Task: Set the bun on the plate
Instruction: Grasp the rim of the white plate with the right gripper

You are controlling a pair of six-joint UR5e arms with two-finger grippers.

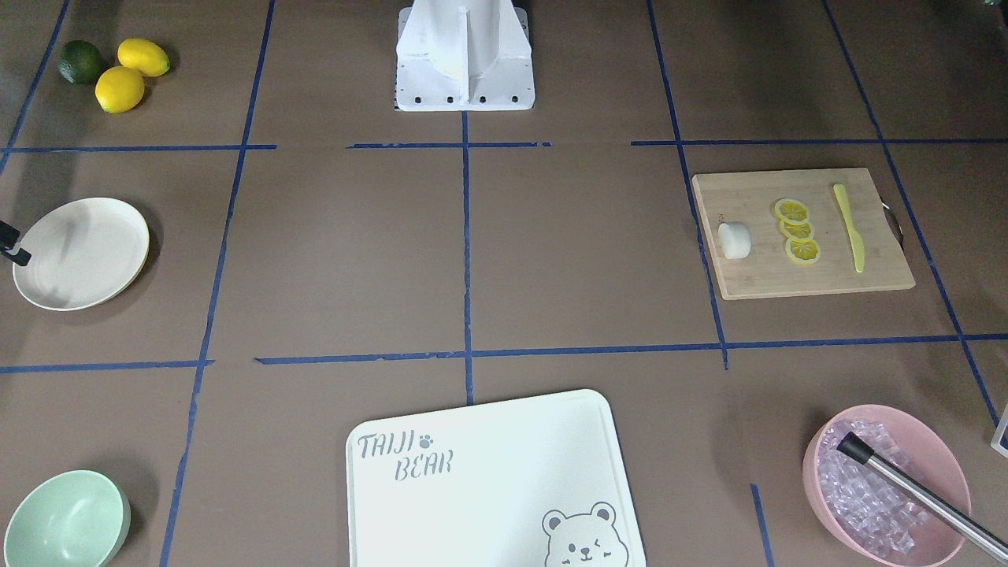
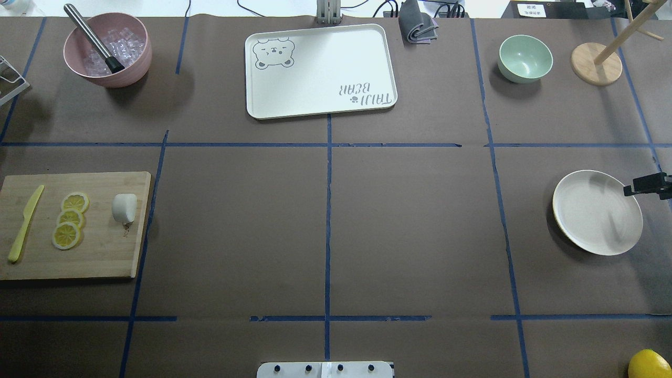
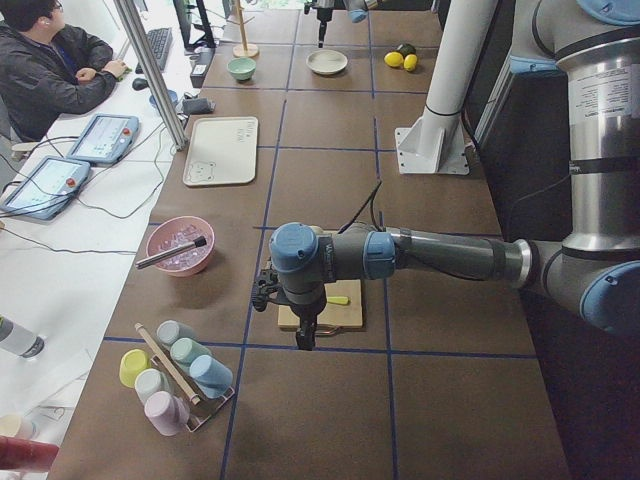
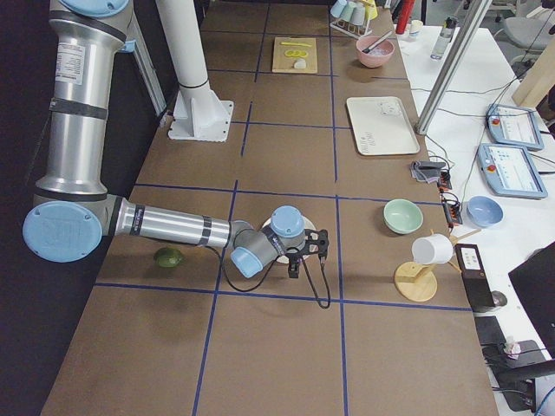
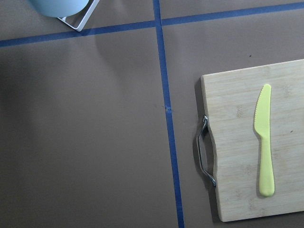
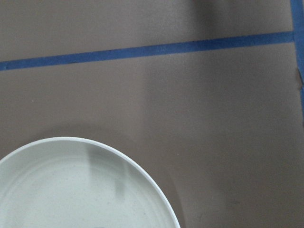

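**A:** Where is the bun (image 2: 125, 208)?

**B:** In the overhead view it is at the 9 o'clock side of the bench (image 2: 409, 236), lying on the wooden cutting board (image 2: 105, 254). It sits at 3 o'clock of the three lemon slices (image 2: 70, 219), near them but not touching. A yellow knife (image 2: 24, 223) lies at their 9 o'clock.

**A:** Does anything grip it?

**B:** No, it lies free on the board.

**A:** And the plate (image 2: 588, 220)?

**B:** It is at the bench's 3 o'clock side, well apart from the board.

**A:** How do the left jaws stand?

**B:** They are open. The left gripper (image 3: 305, 338) shows only in the side view from the left end. There it hangs pointing down by the end of the board that has the metal handle (image 5: 203, 152). Its wrist camera looks straight down on that handle and the knife.

**A:** The right jaws, then?

**B:** They are open too. The right gripper (image 4: 295, 269) hangs by the plate's 3 o'clock rim. Only a black piece of it pokes in at the edge of the overhead view, and the side view shows it too small to tell whether it touches the plate. Its wrist camera catches the curve of the plate's rim and brown bench beyond it.
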